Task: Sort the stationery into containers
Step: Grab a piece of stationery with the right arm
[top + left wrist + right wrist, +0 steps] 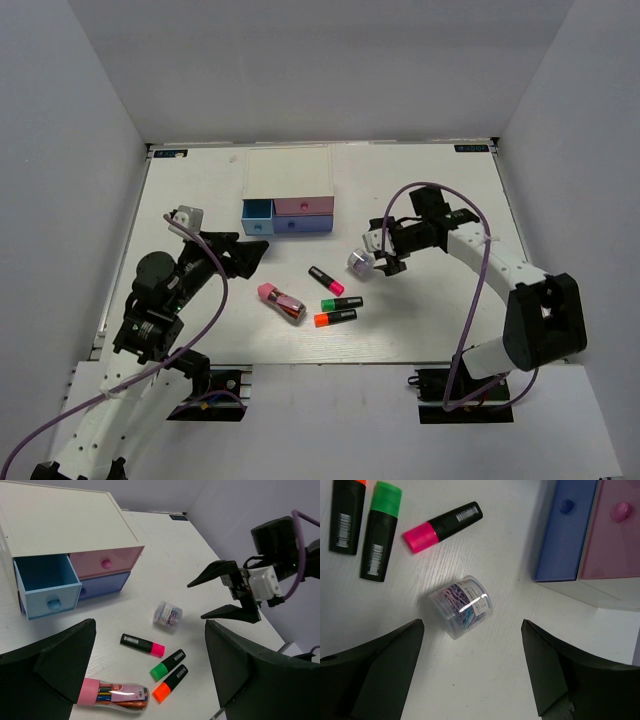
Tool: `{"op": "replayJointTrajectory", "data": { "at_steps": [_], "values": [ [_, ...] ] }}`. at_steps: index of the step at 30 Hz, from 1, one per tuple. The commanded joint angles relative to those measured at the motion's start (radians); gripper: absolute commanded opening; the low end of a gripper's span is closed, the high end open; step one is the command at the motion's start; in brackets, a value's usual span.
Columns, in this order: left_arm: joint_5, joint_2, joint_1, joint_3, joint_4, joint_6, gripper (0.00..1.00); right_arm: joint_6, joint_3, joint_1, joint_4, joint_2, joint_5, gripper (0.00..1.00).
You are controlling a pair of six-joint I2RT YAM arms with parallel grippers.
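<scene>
The white worktop [430, 310] carries the drawer unit [288, 175] at its far side. Its light blue drawer [47, 587] is pulled out and looks empty, while the pink drawer [107, 560] and the wide periwinkle drawer [102, 585] are closed.

The left gripper [150, 624] hangs near the blue drawer with its fingers spread and holds nothing. The right gripper [196, 600] is also wide open and hovers above the clip tub.

Nearest the arms lies the pen tube [117, 696], a clear capsule with a pink cap. It is probably light but smooth and rounded, so it is best pinched across its middle to stop it rolling.

The pink marker [142, 645], green marker [167, 664] and orange marker [171, 683] lie flat close together, the last two almost side by side. They should be stiff, light and easy to take across the barrel, though the pair leaves little finger room between them.

Smallest is the clip tub [462, 606], a clear round pot of coloured paper clips in front of the periwinkle drawer and off to its right. It appears to lie on its side. The hard, slick plastic may roll or squirt out, so closing on its flat ends seems safest
</scene>
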Motion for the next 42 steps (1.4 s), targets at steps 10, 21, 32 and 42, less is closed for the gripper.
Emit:
{"op": "replayJointTrajectory", "data": {
  "at_steps": [10,21,32,42],
  "values": [
    [0.006,-0.045,0.004,-0.008,-0.011,-0.002,1.0,-0.13,0.199,0.104,-0.136,0.24,0.179,0.83],
    [0.015,-0.045,0.013,-0.008,-0.011,-0.002,1.0,-0.185,0.25,0.133,-0.122,0.352,0.249,0.9],
    [0.015,-0.045,0.013,-0.008,-0.011,-0.002,1.0,-0.193,0.323,0.154,-0.16,0.431,0.294,0.86],
    [0.015,-0.045,0.013,-0.008,-0.011,-0.002,1.0,-0.11,0.351,0.186,-0.22,0.381,0.274,0.38]
  ]
}}
